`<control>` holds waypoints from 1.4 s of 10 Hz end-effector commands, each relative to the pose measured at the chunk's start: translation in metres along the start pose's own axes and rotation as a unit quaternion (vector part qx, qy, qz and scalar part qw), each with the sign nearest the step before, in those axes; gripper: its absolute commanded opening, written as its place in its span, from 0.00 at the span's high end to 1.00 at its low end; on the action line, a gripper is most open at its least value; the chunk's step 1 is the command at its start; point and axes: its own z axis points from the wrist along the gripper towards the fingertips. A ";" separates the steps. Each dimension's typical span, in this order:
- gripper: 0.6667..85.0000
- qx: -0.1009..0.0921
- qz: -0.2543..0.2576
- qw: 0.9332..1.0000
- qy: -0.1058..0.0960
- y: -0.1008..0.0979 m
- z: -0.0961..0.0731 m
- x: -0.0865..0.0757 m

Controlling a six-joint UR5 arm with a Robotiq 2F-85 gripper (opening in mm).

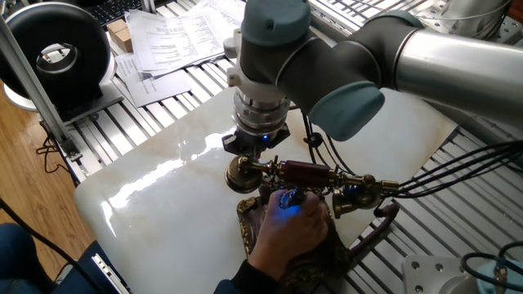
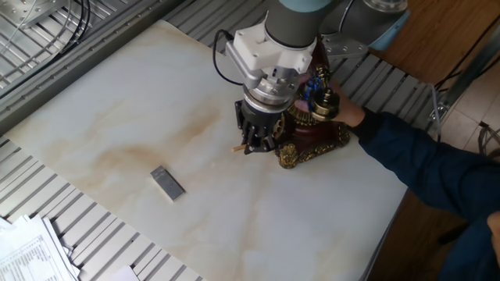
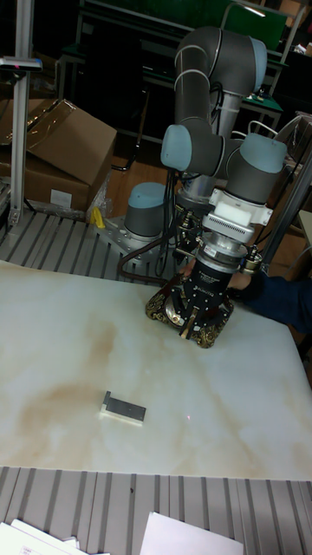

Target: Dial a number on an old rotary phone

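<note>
One UR5 arm, one rotary phone, one human hand steadying the base.

One fixed view: the gripper [image 1: 255,145] hangs straight down at about 11 o'clock of the old rotary phone [image 1: 304,196], just above the near brass cup of its handset [image 1: 306,173]. A person's hand [image 1: 290,233] covers the base at 6 o'clock, the dial facing away. Finger spread cannot be told here.

Other fixed view: the gripper [image 2: 254,138] sits at 9 o'clock of the phone [image 2: 312,133], touching or nearly so. It grips a thin pale wooden stick [image 2: 238,147], whose tip shows at the marble table [image 2: 117,117]. A small grey block [image 2: 168,181] lies well apart at 8 o'clock.

Tall fixed view: the gripper [image 3: 198,318] is directly in front of the phone's base [image 3: 165,308], stick pointing down.

Judgement: dialling well needs the stick tip seated in a finger hole, then swept along the dial's arc with light downward pressure, clear of handset and hand.
</note>
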 end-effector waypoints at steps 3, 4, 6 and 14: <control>0.99 -0.002 -0.005 1.000 -0.010 0.003 0.013 -0.014; 0.99 -0.008 -0.019 1.000 -0.012 -0.004 0.012 -0.017; 0.99 -0.021 -0.044 0.999 -0.008 -0.010 0.001 -0.027; 0.99 -0.024 -0.170 0.985 0.004 -0.035 -0.006 -0.053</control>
